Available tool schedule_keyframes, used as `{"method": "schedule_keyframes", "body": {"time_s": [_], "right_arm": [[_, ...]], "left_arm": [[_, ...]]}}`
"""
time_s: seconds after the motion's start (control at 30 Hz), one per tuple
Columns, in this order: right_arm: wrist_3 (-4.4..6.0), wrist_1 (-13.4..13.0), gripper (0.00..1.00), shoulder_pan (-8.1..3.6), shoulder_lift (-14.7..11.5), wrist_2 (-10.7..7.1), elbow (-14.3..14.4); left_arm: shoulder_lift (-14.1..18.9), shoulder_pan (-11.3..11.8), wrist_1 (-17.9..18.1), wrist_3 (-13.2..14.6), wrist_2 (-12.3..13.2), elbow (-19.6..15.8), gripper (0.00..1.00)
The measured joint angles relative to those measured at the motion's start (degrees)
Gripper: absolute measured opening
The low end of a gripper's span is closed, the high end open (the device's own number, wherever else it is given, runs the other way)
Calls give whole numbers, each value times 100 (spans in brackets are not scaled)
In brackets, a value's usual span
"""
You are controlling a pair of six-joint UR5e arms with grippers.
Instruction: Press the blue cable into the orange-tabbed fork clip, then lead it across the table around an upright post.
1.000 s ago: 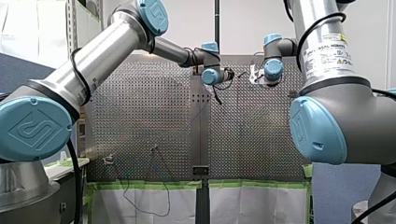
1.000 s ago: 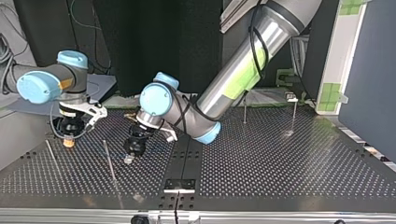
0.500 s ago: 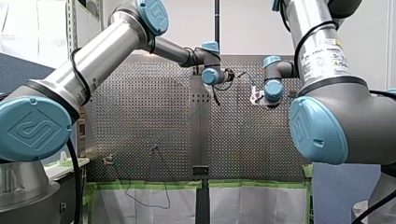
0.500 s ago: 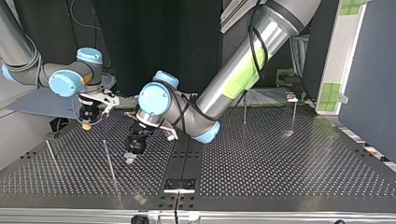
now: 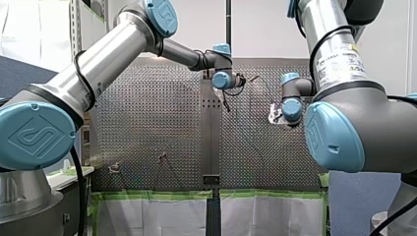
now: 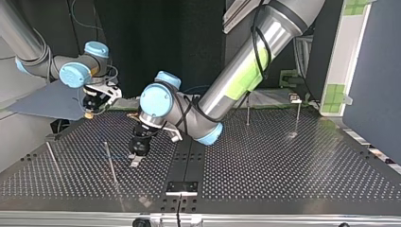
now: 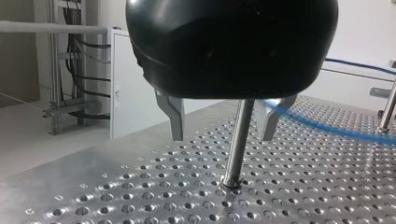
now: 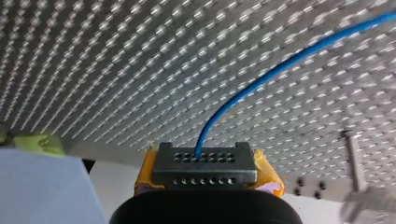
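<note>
The blue cable [image 8: 261, 79] runs out from between the yellow-padded fingers of my right gripper [image 8: 204, 156], which is shut on it above the perforated table [image 8: 93, 70]. In the top view my right gripper [image 6: 89, 113] hangs over the table's far left corner. My left gripper [image 7: 222, 137] stands open just above the table, its metal fingers [image 7: 175, 116] on either side of an upright post [image 7: 238, 140]. A blurred stretch of the cable [image 7: 327, 126] passes beside it. In the top view my left gripper [image 6: 135, 158] is left of the table's middle. I cannot make out the orange-tabbed clip.
More upright posts stand in the top view: two at the near left [image 6: 111, 163] [image 6: 52, 158] and two at the far right [image 6: 248, 111] [image 6: 298, 116]. A dark strip [image 6: 189, 156] with a bracket [image 6: 182, 187] runs down the table's middle. A white panel [image 6: 347, 52] borders the right side.
My left gripper is open and has shifted slightly toward the top view's near edge. My right gripper has moved down and toward the top view's far side.
</note>
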Motion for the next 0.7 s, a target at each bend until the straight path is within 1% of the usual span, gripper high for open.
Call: {"method": "schedule_keyframes", "body": {"time_s": [0.2, 0.3, 0.4, 0.5, 0.63, 0.7], "right_arm": [[-161, -273, 0, -114, 254, -30, 274], [-186, -444, 0, -154, 422, -59, 443], [-194, -606, 0, -166, 584, -135, 606], [-181, -759, 0, -158, 736, -175, 758], [-144, -954, 0, -138, 932, -167, 953], [-105, -1059, 0, -132, 1036, -153, 1041]], "left_arm": [[0, 0, -27, -5, -1, 0, 76], [0, 2, -34, -8, -1, 0, 76], [0, 9, -57, -13, -1, 0, 76], [0, 14, -83, -16, -2, 0, 76], [0, 14, -115, -17, -13, -2, 76], [0, 12, -143, -17, -27, -1, 76]]}}
